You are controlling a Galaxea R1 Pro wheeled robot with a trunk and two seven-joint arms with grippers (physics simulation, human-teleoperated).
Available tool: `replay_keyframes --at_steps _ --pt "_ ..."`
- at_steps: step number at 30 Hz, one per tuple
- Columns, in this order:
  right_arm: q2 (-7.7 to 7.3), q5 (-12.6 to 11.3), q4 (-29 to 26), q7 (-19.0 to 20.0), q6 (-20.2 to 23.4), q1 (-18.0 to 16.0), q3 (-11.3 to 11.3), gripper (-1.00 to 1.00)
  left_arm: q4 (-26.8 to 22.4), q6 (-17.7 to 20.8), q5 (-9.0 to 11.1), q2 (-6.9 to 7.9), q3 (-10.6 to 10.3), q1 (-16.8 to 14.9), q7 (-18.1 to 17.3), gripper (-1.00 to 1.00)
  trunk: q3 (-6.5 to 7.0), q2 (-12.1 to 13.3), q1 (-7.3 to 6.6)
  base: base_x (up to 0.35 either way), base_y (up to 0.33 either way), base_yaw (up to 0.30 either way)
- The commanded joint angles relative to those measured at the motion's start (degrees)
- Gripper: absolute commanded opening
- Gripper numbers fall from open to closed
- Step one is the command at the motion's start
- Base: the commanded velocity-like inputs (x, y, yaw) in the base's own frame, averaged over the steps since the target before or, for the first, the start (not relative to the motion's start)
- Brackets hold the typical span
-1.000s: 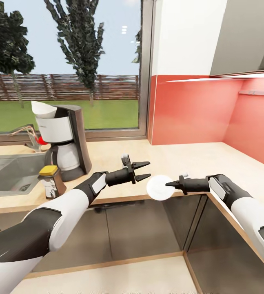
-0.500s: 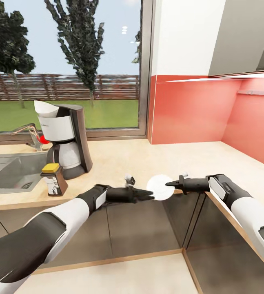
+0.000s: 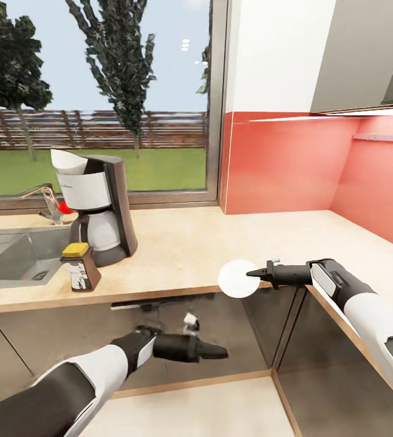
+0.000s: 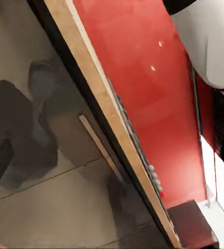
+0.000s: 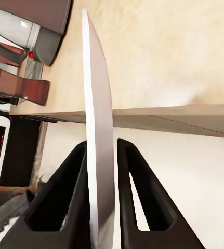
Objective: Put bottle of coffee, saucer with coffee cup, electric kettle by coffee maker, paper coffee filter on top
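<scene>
1. Right gripper point(image 3: 249, 273): closed on the saucer point(image 3: 237, 278), gripping its rim; in the right wrist view the two fingers point(image 5: 73, 181) press either face of the thin white plate point(image 5: 99, 129). Plate held on edge over the near lip of the countertop point(image 3: 220, 243), not yet set down.
2. Left gripper point(image 3: 220, 351): low, in front of the cabinet fronts point(image 3: 220, 340), below counter level. Fingers look drawn together and nothing shows between them.
3. Coffee maker point(image 3: 96, 206): standing at the far left of the worktop, beside the sink point(image 3: 8, 261). Item kept in place; counted done.
4. Paper filter point(image 3: 68, 162): white cone sitting in the top of the machine. Counted done.
5. Coffee bottle point(image 3: 79, 266): brown jar with yellow lid, on the counter just in front of the machine. Counted done.
6. Saucer placement: outstanding. Plate is well to the right of the machine; judged to need carrying left and laying flat.
7. Cup and kettle: placement outstanding, as neither stands by the machine.
8. Surroundings: red splashback point(image 3: 281, 164) to the right, window point(image 3: 99, 91) with trees behind the machine.
9. Standing: roughly half complete, by judgement.
</scene>
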Motion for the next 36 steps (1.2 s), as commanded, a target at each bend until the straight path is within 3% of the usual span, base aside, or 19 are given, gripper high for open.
replay_keyframes --at_steps 1,3,4,7,8,9,11,12,14,15,16,17,19,21,24,27,36 --pt "-0.05 -0.22 0.0 0.3 0.25 -0.06 0.24 -1.0 0.02 0.58 0.41 1.1 -0.11 2.0 -0.26 1.0 -0.05 -0.04 0.0 0.0 0.0 0.0" --pt "-0.05 -0.22 0.0 0.3 0.25 -0.06 0.24 -1.0 0.04 0.34 0.42 2.96 -0.29 4.87 -0.26 1.0 -0.05 -0.04 0.0 0.0 0.0 0.0" --pt "-0.05 -0.21 0.0 0.3 0.25 -0.06 0.23 -1.0 0.07 -0.51 0.43 5.33 -0.37 8.12 -0.26 1.0 -0.05 -0.04 0.0 0.0 0.0 0.0" --pt "-0.25 -0.23 0.0 0.3 0.25 -0.06 0.24 -1.0 0.09 -1.95 0.45 8.86 -0.41 11.8 -0.26 1.0 -0.05 -0.04 0.0 0.0 0.0 0.0" --pt "-0.5 -0.27 0.0 0.3 0.25 -0.06 0.24 -1.0 0.1 -3.57 0.49 12.72 -0.35 15.51 -0.26 1.0 -0.05 -0.04 0.0 0.0 0.0 0.0" --pt "-0.59 -0.28 0.0 0.3 0.25 -0.06 0.24 -1.0 0.11 -4.75 0.5 14.87 -0.26 18.15 -0.26 1.0 -0.05 -0.04 0.0 0.0 0.0 0.0" --pt "-0.72 -0.29 0.0 0.33 0.25 -0.06 0.24 -1.0 0.15 -7.95 0.65 18.32 0.11 23.75 -0.26 1.0 -0.05 -0.04 0.0 0.0 0.0 0.0" --pt "-0.74 -0.3 0.0 0.34 0.25 -0.06 0.24 -1.0 0.16 -8.77 0.69 19.16 0.41 25.15 -0.26 1.0 -0.05 -0.04 0.0 0.0 0.0 0.0" --pt "-0.79 -0.3 0.0 0.37 0.25 -0.06 0.24 -1.0 0.22 -11.14 0.81 21.78 2.94 29.49 -0.26 1.0 -0.05 -0.04 0.0 0.0 0.0 0.0" --pt "-0.81 -0.3 -0.02 0.37 0.25 -0.06 0.24 -1.0 0.25 -12.53 0.87 23.52 6.57 32.7 -0.26 1.0 -0.05 -0.04 0.0 0.0 0.0 0.0" --pt "-0.83 -0.3 -0.05 0.38 0.25 -0.06 0.24 -1.0 0.25 -13.92 0.92 25.53 14.82 37.72 -0.26 1.0 -0.05 -0.04 0.0 0.0 0.0 0.0" --pt "-0.83 -0.3 -0.06 0.38 0.25 -0.06 0.24 -1.0 0.24 -14.29 0.91 25.99 18.05 39.33 -0.26 1.0 -0.05 -0.04 0.0 0.0 0.0 0.0" --pt "-0.84 -0.32 -0.11 0.39 0.24 -0.06 0.24 -1.0 0.22 -15.93 0.89 27.06 29.52 44.75 -0.26 1.0 -0.05 -0.04 0.0 0.0 0.0 0.0" --pt "-0.82 -0.39 -0.18 0.39 0.25 -0.06 0.21 -1.0 0.21 -17.45 0.88 27.4 34.38 47.3 -0.26 1.0 -0.05 -0.04 0.0 0.0 0.0 0.0" --pt "-0.73 -0.5 -0.26 0.39 0.21 -0.06 0.18 -1.0 0.2 -18.74 0.88 27.53 37.46 49.01 -0.26 1.0 -0.05 -0.04 0.0 0.0 0.0 0.0" --pt "-0.49 -0.6 -0.34 0.41 0.18 -0.06 0.12 -1.0 0.2 -19.35 0.9 27.59 38.91 50.37 -0.26 1.0 -0.05 -0.04 0.0 0.0 0.0 0.0" --pt "-0.32 -0.65 -1.61 1.85 0.1 -0.06 0.07 -1.0 0.2 -19.67 0.96 27.62 40.83 52.05 -0.26 1.0 -0.05 -0.04 0.0 0.0 0.0 0.0"
